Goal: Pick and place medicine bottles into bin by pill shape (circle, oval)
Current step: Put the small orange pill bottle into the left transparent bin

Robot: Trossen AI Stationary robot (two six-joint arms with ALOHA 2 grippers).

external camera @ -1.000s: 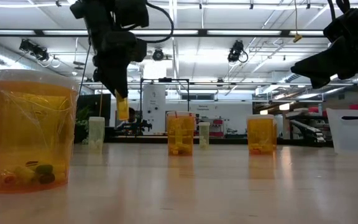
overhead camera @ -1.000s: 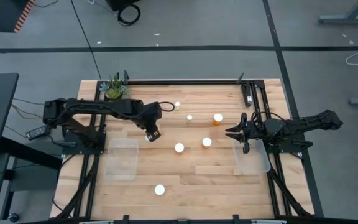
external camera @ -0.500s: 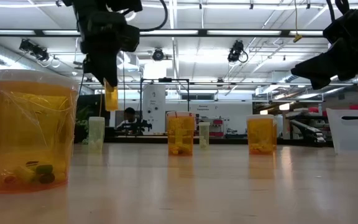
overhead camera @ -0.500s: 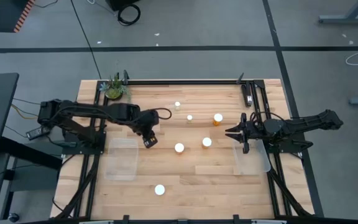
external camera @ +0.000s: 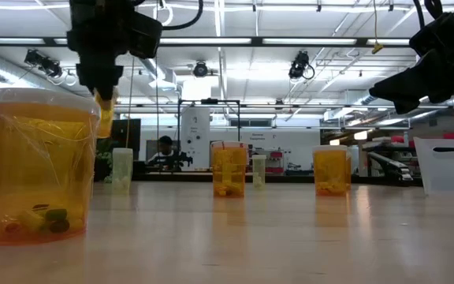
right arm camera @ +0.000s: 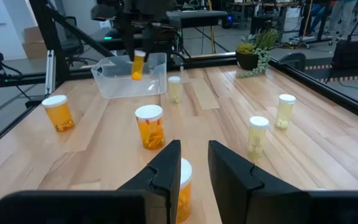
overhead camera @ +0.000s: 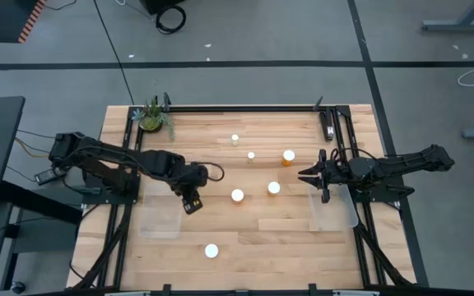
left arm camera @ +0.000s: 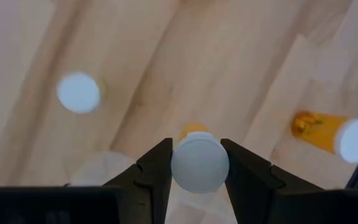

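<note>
The held medicine bottle [left arm camera: 199, 163] is a small amber cylinder with a round white cap. It hangs clear above the bench, near the left edge and just beside the clear left bin [overhead camera: 159, 210]. The left gripper [overhead camera: 192, 202] has its jaws clamped on the bottle under the cap. The left arm reaches in from the left edge, bent at the elbow, wrist pointing down.

Six more white-capped bottles [overhead camera: 237, 196] stand about the middle of the bench, and one [overhead camera: 211, 251] stands near the front edge. Any print on them is too small to read.

The right gripper [overhead camera: 313, 175] hovers beside the right bin [overhead camera: 333, 215] near the right edge, arm level, jaws a narrow gap apart and seemingly holding nothing.
</note>
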